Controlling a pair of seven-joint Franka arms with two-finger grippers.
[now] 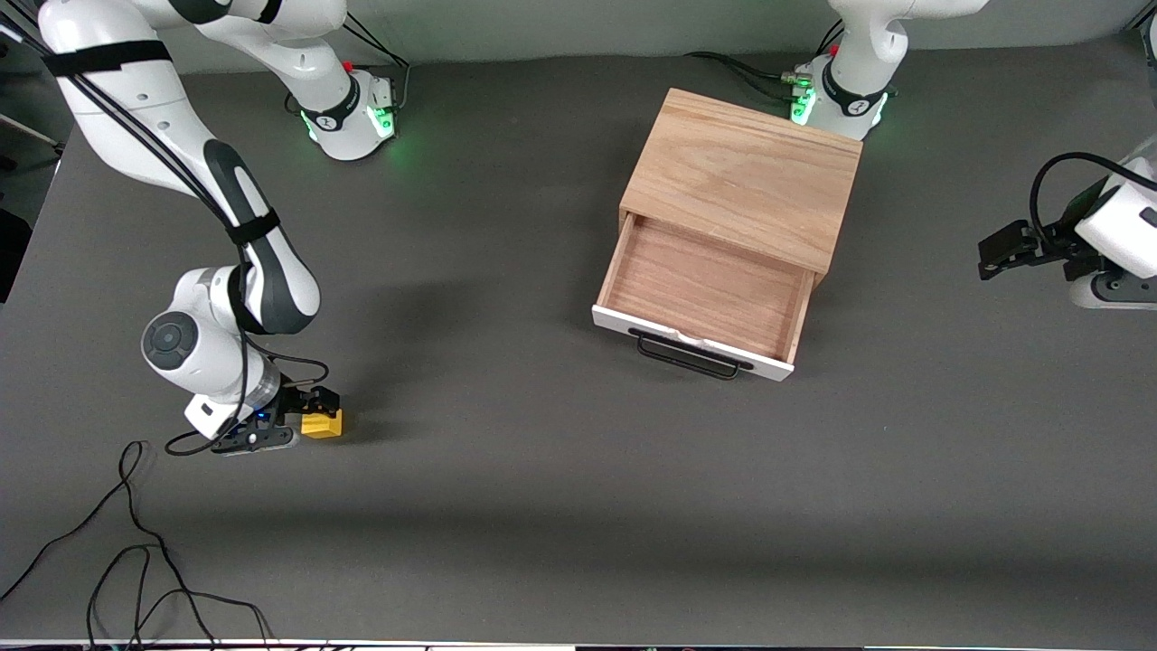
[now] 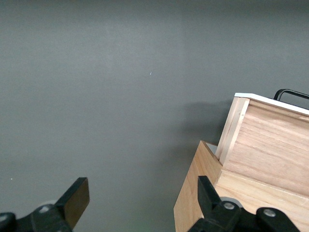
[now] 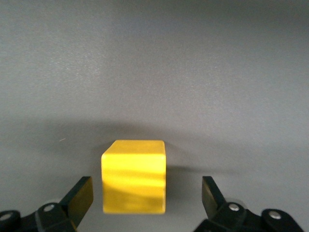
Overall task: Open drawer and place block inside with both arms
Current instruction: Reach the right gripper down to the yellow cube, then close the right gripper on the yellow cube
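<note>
Right wrist view: my right gripper [image 3: 145,200] spread wide around block [image 3: 134,176] on table [image 1: 542,497]; front view: drawer [image 1: 700,289] pulled out. Centre cube, lower, then squeeze. My left gripper [image 2: 140,203] open, waiting beside cabinet [image 1: 746,176].

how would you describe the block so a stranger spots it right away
Start at the wooden cabinet with its open drawer, then go toward the right arm's end of the table. There, nearer the front camera, sits a small yellow block between the right gripper's open fingers, the only bright-coloured thing around.
</note>
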